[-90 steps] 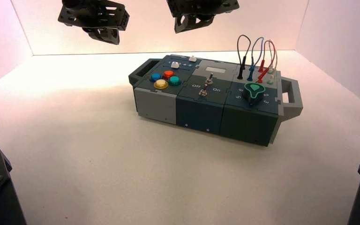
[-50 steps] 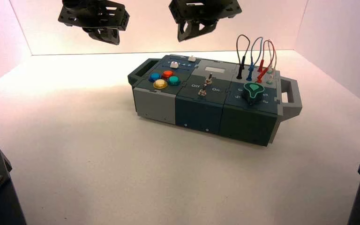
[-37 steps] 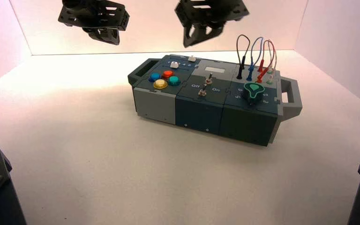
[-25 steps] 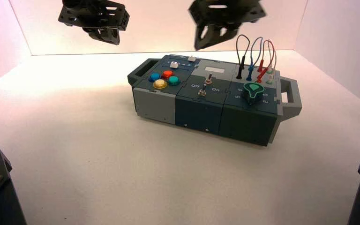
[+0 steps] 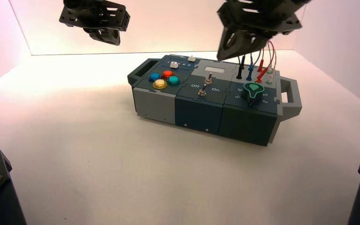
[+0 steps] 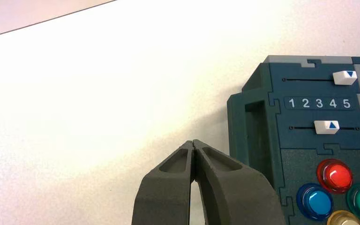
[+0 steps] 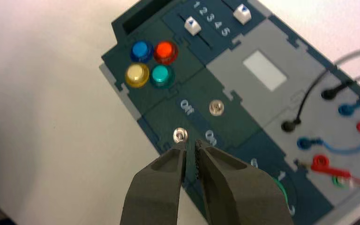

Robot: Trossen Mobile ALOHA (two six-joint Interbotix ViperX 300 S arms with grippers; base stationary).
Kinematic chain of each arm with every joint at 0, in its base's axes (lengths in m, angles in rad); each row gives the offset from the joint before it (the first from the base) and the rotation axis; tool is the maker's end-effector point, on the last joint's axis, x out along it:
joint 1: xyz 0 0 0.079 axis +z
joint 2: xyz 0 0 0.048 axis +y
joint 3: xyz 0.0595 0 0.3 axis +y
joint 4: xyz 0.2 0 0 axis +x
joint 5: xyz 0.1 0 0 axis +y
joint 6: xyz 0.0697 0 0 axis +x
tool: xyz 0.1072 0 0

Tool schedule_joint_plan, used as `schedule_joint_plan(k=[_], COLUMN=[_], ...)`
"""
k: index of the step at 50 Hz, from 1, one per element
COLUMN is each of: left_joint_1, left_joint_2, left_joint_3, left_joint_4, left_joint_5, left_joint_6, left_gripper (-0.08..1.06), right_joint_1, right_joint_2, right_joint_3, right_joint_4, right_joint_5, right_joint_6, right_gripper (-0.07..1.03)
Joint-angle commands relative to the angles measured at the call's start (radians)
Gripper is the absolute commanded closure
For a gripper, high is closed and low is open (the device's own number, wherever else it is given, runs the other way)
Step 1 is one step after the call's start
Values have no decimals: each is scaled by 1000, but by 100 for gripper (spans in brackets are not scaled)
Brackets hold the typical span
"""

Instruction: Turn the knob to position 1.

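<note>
At right gripper (image 7: 191, 142): hangs above the box's (image 5: 199, 115) far side, in line with the tops of the wires (image 5: 273, 49) in the high view; cannot tell the clearance. Stands slightly open, with a narrow gap between fingertips, gripping nothing. At knob (image 5: 253, 93): sits on the box's right part, close to the near edge, between the switches (image 5: 202, 93) and the right handle (image 5: 291, 99). Cannot tell its setting. Has open table (image 5: 122, 164) beyond that edge, wires on the far side. At left gripper (image 6: 192, 142): waits closed, beyond the box's far left corner.

Right arm's fingers (image 5: 227, 46) moved right (nearer knob (image 5: 253, 93))
</note>
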Motion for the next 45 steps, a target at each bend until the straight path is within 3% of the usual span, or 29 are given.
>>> schedule_joint_plan(k=[1,9,24,33,45], left_joint_1=[-3,-3,-3,-5,-5], left_joint_2=[-14,-12,-8,-6,-5], left_joint_3=[-25,-26,-28,-29,-29], left_joint_4=[2,2,2,2,0], left_joint_5=[-3,-3,5,5,5], left_joint_6=[2,2,2,2,2], left_gripper=[100,100,100,100,100], right_joint_1=[2,-2,-40,-130,-149], right_joint_2=[-83,-169,-189,-189,-189], right_joint_3=[34,104,153,181,184], right_joint_4=[18,60,64,61,49], right_joint_5=[8,17,54,69,63], right_joint_6=[12,32,67,67,67], right_gripper=[91,99,99,99,99])
